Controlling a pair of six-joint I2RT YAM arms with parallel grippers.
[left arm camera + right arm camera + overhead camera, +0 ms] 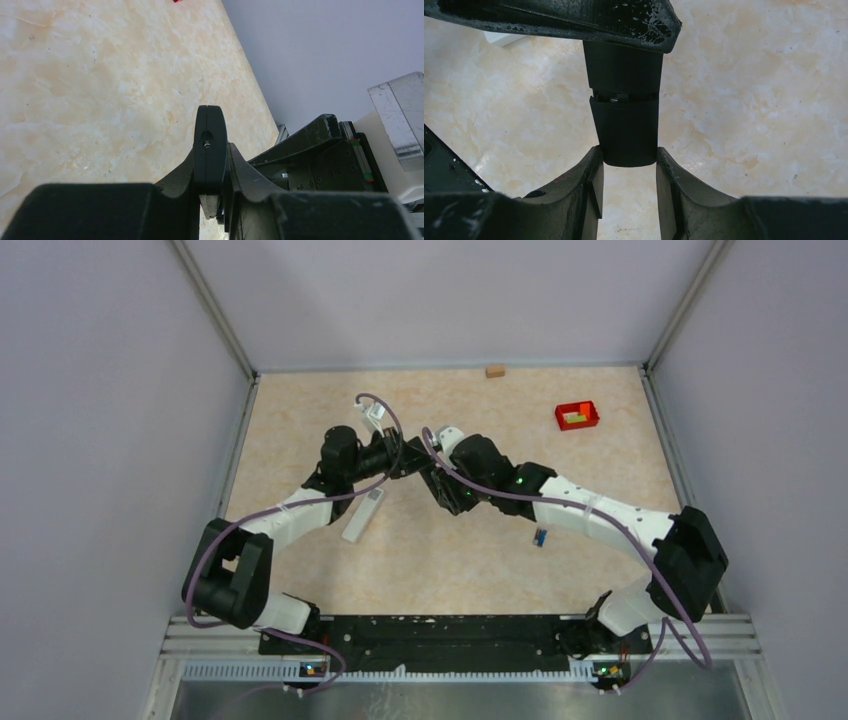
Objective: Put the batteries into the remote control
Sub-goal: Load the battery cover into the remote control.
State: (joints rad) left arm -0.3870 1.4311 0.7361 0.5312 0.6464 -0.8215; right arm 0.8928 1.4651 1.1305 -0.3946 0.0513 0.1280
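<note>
A black remote (pixel 210 125) is held in mid-air between both grippers over the middle of the table. My left gripper (pixel 211 149) is shut on its thin sides; a small hole shows in the remote's end. My right gripper (pixel 627 150) is shut on the other end of the remote (pixel 624 125), which has a seam across it with a bit of metal showing. In the top view the grippers meet, left (pixel 403 462) and right (pixel 430 466). The small blue batteries lie on the table by the right forearm.
A white flat oblong piece (pixel 363 515) lies under the left forearm; its corner shows in the right wrist view (pixel 504 37). A red bin (pixel 577 416) stands at the back right. A small wooden block (pixel 495 370) sits at the far edge. Grey walls enclose the table.
</note>
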